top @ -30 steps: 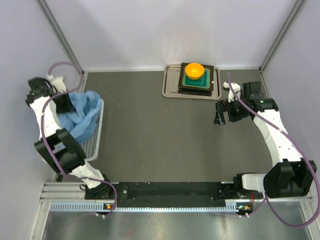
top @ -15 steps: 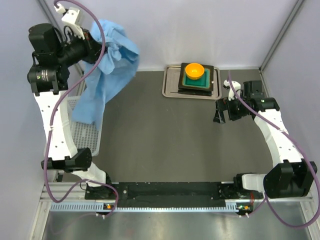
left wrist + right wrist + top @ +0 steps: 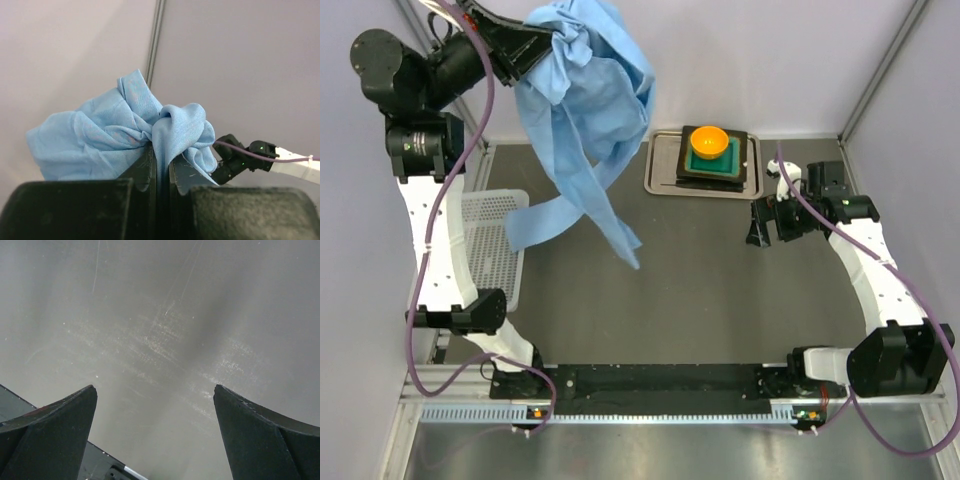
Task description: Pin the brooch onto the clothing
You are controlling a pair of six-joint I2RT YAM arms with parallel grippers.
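Note:
The clothing (image 3: 585, 120), a light blue shirt, hangs crumpled in the air over the table's far left, its lower folds trailing toward the mat. My left gripper (image 3: 527, 48) is raised high and shut on a bunch of its fabric. In the left wrist view the cloth (image 3: 115, 135) bulges out from between the closed fingers of that gripper (image 3: 161, 156). My right gripper (image 3: 767, 226) hovers low at the right side of the table, open and empty. The right wrist view shows its gripper (image 3: 155, 395) with wide-apart fingers (image 3: 55, 425) over bare grey mat. The brooch is out of view.
A white mesh basket (image 3: 485, 255) lies at the left table edge, below the hanging shirt. At the back, a metal tray (image 3: 660, 170) carries stacked green plates and an orange bowl (image 3: 709, 140). The enclosure walls stand close behind the raised left arm.
The left arm has lifted the shirt out of the white basket, up and to the right, so it now hangs over the table. The right arm has stayed still.

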